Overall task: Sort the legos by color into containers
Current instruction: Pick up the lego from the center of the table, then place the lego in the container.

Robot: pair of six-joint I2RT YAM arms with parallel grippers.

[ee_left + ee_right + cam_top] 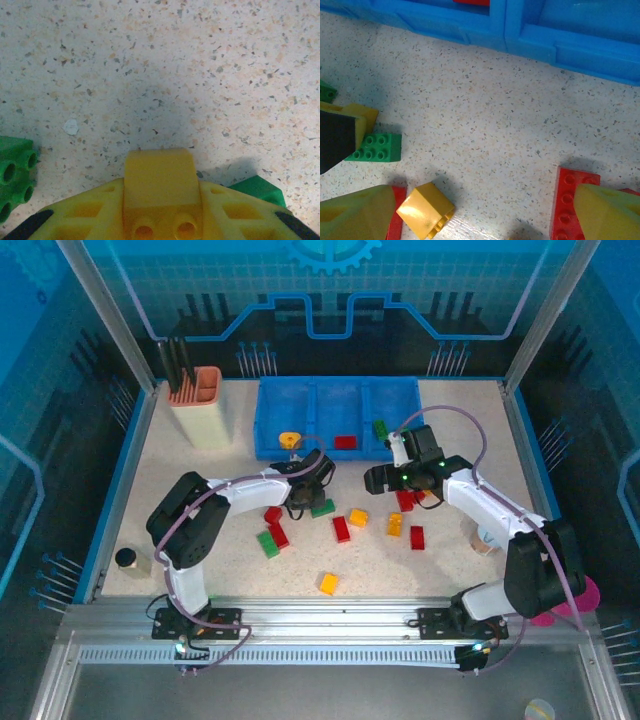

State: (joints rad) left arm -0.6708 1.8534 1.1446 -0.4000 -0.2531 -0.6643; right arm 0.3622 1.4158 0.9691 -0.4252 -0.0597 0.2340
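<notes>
Left hand [160,207] tight around yellow brick [159,172]

In my left wrist view, small yellow plastic brick [159,182] cut off below, green studded plastic brick [15,180] clipped at left.
</notes>
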